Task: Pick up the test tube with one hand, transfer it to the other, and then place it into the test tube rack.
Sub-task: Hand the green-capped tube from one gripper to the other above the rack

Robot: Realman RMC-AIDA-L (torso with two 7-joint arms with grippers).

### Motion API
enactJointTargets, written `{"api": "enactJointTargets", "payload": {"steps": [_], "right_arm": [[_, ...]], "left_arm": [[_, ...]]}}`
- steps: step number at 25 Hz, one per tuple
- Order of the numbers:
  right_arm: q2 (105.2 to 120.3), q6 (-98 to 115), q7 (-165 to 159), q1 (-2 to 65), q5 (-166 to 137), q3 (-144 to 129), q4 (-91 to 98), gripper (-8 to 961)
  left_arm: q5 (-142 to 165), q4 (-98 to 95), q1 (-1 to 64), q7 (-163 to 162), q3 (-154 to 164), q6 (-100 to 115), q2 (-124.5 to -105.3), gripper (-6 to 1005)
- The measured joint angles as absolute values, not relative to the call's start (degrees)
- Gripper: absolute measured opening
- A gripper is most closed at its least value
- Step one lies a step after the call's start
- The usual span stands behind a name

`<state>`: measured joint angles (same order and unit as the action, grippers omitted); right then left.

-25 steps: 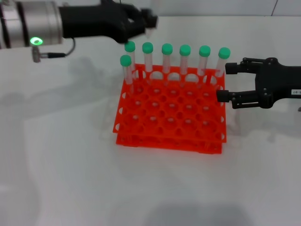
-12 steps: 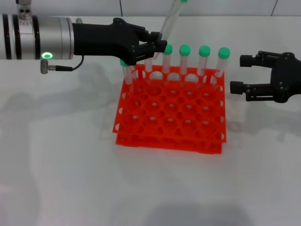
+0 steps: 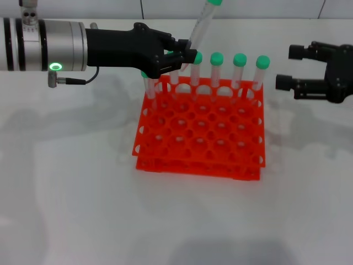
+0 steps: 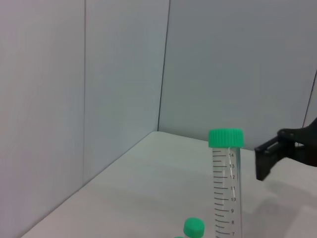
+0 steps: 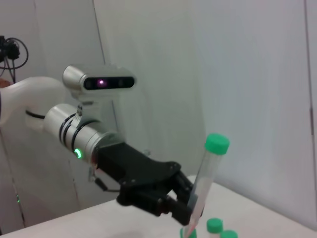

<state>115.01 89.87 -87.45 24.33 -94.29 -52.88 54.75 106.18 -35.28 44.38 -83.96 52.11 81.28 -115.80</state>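
**Meanwhile, a tube is held above the rack**

Currently, the slender clear plastic test tube with a round green cap [image 3: 199, 26] is gripped near its lower end by the black unlabelled left hand [image 3: 185, 55] on its thick silver-white arm. The tube is lifted clear of the holes and tilted, its capped end leaning up and away toward the back wall, above the far left part of the bright orange-red square plastic test tube rack [image 3: 199, 132]. In the right wrist view the same tube [image 5: 207, 173] is seen pinched between the left hand's fingers [image 5: 173, 210]. In the left wrist view its graduated body and cap [image 4: 226, 183] are seen close up.

Other green-capped tubes [image 3: 238, 72] are left standing upright in the rack's back row, with one more at the left in the second row. The rack is set on the white desk [image 3: 71, 193].

The black right hand [image 3: 291, 67] is held above the desk to the right of the rack, apart from it, with its fingers spread wide and nothing between them.
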Motion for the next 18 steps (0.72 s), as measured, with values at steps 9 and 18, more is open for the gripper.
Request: {"api": "enactJointTargets", "payload": {"steps": [9,18], "right_arm": [[115.25,86.60,-87.97,27.32,-88.96,-53.26,51.56,842],[115.70,86.11,-87.74,31.48,-86.32,-53.42,46.44,841]], "left_arm": [[106.13,-35.26,44.31,-83.84,52.12,82.07,-116.04,211],[106.14,-35.10,44.29,-83.85,52.21,82.41,-116.25,212]]}}
